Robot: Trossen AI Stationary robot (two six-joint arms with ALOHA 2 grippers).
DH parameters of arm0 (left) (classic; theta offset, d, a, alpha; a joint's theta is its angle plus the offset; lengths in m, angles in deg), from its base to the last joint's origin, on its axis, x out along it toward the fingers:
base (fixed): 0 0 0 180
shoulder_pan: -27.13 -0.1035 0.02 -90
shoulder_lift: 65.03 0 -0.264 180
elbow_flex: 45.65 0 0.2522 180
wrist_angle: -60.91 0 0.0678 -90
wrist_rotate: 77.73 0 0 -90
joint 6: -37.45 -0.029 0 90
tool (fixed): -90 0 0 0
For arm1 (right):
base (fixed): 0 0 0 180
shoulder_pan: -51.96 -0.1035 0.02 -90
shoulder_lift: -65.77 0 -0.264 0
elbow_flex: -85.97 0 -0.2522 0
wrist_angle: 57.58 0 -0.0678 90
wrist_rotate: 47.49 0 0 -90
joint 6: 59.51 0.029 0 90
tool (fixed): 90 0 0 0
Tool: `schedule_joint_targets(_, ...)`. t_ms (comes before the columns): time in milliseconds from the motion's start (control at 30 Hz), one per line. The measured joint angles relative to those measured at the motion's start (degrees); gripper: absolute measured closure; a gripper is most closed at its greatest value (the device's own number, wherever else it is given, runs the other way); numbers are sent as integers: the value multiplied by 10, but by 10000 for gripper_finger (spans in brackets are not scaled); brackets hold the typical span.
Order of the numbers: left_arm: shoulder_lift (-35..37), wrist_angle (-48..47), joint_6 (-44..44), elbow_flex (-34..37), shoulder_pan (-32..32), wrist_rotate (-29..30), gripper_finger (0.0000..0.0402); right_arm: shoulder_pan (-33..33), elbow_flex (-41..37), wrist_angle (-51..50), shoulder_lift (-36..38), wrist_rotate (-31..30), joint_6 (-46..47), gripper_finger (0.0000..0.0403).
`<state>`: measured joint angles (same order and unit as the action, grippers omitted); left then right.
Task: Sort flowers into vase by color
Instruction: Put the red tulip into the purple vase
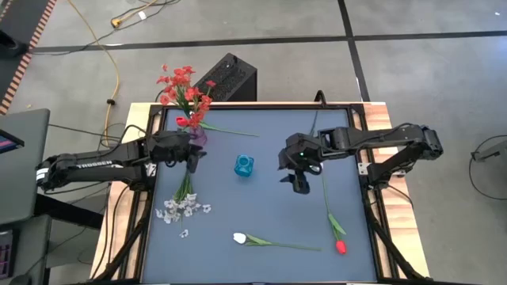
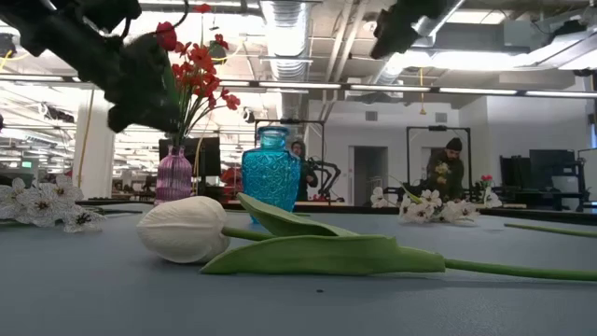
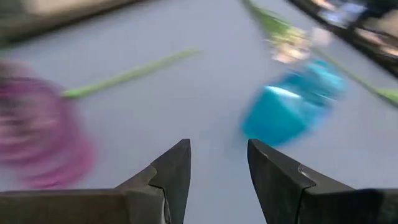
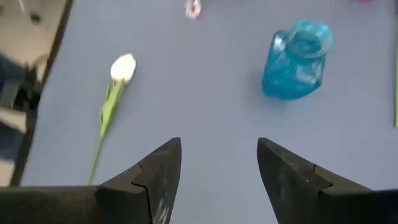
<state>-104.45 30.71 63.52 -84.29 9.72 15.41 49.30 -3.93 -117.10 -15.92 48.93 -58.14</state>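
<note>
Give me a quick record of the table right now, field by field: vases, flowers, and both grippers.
purple vase: holds the red spray
blue vase: empty
white blossom spray: lying on the table
white tulip: lying flat
red tulip: lying flat
left gripper: open, empty, by the purple vase
right gripper: open, empty, beside the blue vase

The only legible lettering was the white brand word "TROSSEN", printed along the dark left arm [image 1: 95, 165] in the high view.
</note>
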Motion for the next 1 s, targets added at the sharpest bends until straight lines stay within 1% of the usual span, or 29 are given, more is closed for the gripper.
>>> schedule_joint_targets(67,0,21,-2,0,10,-59,255,-4,0,-19,0,2,-18,164)
schedule_joint_targets(133,0,40,4,0,27,-102,255,-9,0,-44,0,8,-37,164)
schedule_joint_targets(200,0,60,13,0,52,-120,255,-16,0,-76,0,34,-74,164)
schedule_joint_targets(267,0,78,20,0,84,-115,255,-27,0,-117,0,60,-134,164)
schedule_joint_targets(367,0,98,21,0,137,-86,255,-51,0,-179,-1,66,-232,164)
schedule_joint_targets(467,0,106,20,0,190,-45,255,-80,-19,-207,-1,66,-332,164)
schedule_joint_targets(600,0,113,-5,0,249,35,255,-130,-52,-229,-1,56,-467,166)
schedule_joint_targets(667,0,125,-18,0,267,75,255,-153,-76,-230,-1,39,-516,168)
schedule_joint_targets(733,0,138,-30,0,276,102,255,-174,-103,-226,-2,16,-544,172)
schedule_joint_targets(800,0,146,-34,0,279,119,255,-189,-131,-218,-1,5,-568,177)
schedule_joint_targets(867,0,148,-33,0,279,127,255,-203,-158,-195,-1,-5,-578,183)
schedule_joint_targets(1000,0,149,-26,0,279,127,255,-219,-209,-153,-1,-6,-578,194)
